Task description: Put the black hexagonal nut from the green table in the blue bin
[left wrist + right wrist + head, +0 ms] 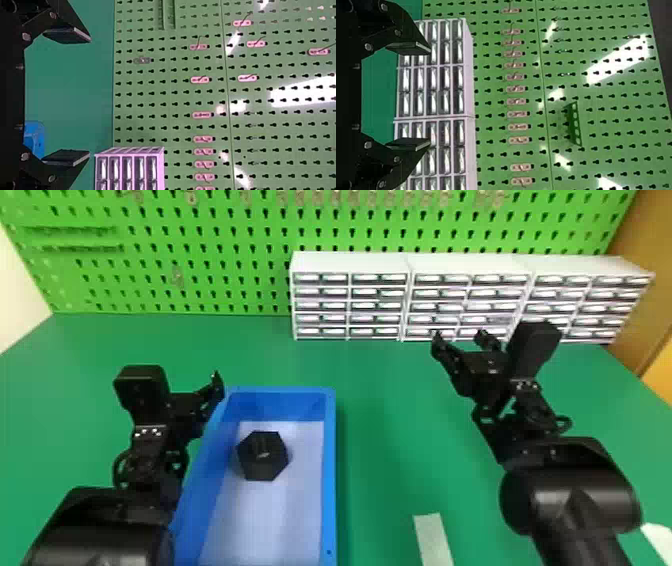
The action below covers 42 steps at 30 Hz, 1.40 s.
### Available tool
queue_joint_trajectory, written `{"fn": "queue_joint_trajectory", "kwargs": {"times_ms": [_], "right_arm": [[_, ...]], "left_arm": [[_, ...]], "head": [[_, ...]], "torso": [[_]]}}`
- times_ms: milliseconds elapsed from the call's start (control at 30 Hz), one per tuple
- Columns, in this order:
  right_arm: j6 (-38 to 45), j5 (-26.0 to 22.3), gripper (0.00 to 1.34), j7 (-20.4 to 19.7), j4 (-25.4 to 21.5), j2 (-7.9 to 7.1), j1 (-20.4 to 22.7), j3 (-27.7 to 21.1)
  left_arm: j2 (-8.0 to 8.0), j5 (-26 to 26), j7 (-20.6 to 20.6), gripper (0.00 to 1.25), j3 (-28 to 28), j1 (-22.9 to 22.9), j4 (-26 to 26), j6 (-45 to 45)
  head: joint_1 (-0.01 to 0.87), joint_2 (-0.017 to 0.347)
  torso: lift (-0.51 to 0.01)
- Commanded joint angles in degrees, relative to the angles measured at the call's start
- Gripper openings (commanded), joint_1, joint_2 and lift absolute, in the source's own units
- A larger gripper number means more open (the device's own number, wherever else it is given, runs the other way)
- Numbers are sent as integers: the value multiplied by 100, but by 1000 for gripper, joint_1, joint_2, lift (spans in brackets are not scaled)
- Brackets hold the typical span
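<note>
One black hexagonal nut (263,456) lay inside the blue bin (330,490), on its pale floor, toward the far end and nearer the left wall. The bin rested on the green table (385,440). My left gripper (197,400) was positioned by the bin's far left corner, fingers parted wide, unloaded; its clearance from the rim was hard to judge. My right gripper (459,340) was positioned right of the bin, well apart from it, fingers likewise parted wide and carrying no load.
</note>
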Motion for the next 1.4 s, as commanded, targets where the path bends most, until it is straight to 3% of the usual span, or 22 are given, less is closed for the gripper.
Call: {"fn": "queue_joint_trajectory", "kwargs": {"times_ms": [0,1367], "right_arm": [[-185,72,881,-8,1,-6,202,-81],[-273,222,879,-8,-26,47,457,-186]], "left_arm": [[0,1,-26,1002,-61,-24,1,0],[0,10,-272,1003,27,-15,9,-264]], "head": [[686,51],[686,51]], "torso": [[-96],[-96]]}}
